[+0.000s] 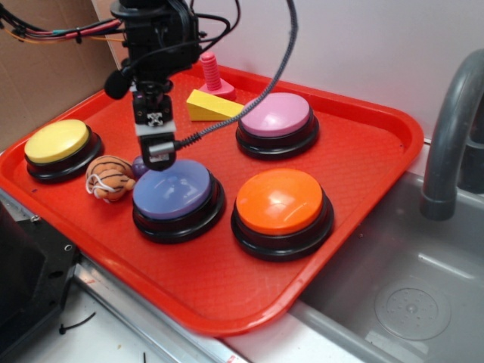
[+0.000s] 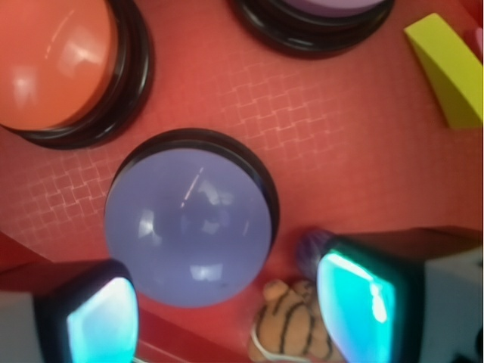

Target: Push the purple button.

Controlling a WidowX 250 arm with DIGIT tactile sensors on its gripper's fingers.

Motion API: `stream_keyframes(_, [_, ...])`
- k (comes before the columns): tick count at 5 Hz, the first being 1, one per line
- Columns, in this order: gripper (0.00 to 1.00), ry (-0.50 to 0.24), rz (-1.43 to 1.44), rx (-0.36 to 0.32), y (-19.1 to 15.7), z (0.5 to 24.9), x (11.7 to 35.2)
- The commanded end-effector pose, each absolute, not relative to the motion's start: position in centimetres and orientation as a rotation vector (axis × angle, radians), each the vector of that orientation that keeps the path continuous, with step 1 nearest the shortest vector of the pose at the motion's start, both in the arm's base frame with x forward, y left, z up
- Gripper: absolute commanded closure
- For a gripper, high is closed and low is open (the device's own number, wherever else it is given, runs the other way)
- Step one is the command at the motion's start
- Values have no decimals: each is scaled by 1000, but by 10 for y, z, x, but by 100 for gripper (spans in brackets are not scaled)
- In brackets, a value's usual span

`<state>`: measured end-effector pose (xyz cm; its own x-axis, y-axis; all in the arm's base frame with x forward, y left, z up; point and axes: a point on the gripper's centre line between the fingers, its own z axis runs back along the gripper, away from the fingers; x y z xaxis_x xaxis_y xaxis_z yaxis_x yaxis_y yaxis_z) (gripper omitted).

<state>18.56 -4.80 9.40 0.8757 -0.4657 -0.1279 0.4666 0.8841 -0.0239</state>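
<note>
I'm hovering the gripper [image 2: 227, 310] over the back edge of the purple button [image 1: 173, 190]. My fingers [image 2: 102, 321] are spread apart, gripping nothing. The dome's centre is lying just forward of them, beside the orange button [image 1: 280, 200], so I'm expecting a short nudge forward and down.

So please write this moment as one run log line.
phase: approach | pincer: open, above near edge of purple button | contact: none | beside button: tiger toy | surface: red tray
</note>
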Motion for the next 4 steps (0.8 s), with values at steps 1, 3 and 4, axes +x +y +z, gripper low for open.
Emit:
stream_keyframes(1, [0,54,-487,32,-51,127,187])
stream_keyframes(3, [0,55,-479,53,-46,138,188])
stream_keyframes(4, [0,44,-461,82,-45,148,186])
